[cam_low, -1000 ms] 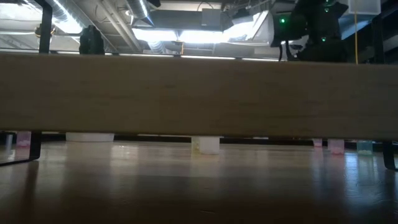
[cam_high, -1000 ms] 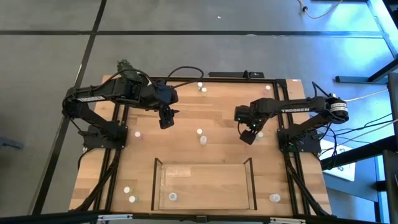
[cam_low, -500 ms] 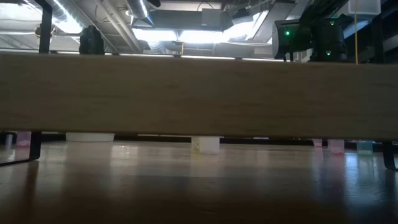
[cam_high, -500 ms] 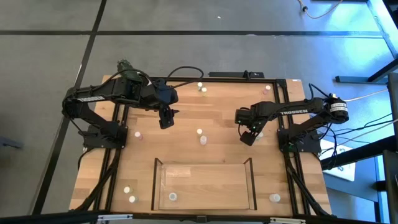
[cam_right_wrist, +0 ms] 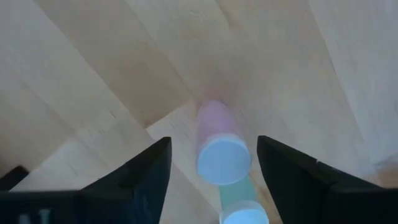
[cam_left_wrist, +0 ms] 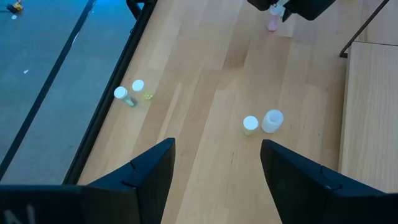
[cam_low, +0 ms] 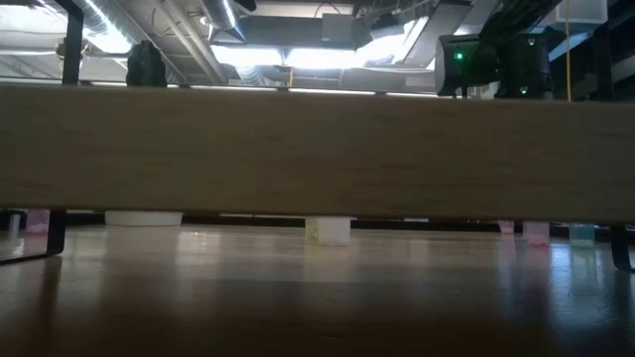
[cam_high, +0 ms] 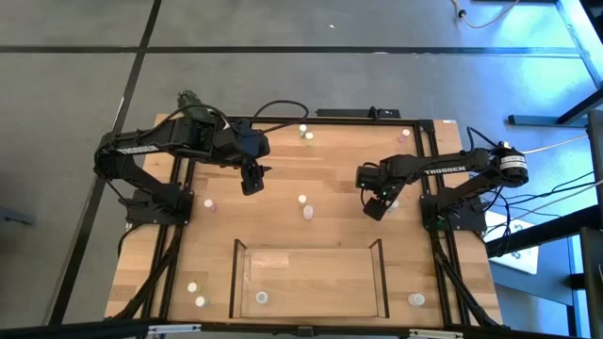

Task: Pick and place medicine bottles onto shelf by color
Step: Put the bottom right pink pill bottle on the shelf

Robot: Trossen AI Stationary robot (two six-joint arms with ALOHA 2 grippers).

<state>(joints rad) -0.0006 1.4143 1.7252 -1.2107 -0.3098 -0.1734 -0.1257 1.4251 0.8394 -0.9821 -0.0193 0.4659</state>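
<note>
Two bottles, pink bottle [cam_right_wrist: 219,140] between spread right gripper [cam_right_wrist: 212,163] fingers, unheld, hidden overhead, left gripper [cam_left_wrist: 214,163] open.

Wooden table [cam_high: 330,226] carries scattered medicine bottles [cam_high: 307,212] and shelf [cam_high: 377,278].

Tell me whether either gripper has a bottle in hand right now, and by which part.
Nothing is held. The right gripper is open, its fingers standing apart on either side of a pink bottle on the table. The left gripper is open over bare wood.
</note>
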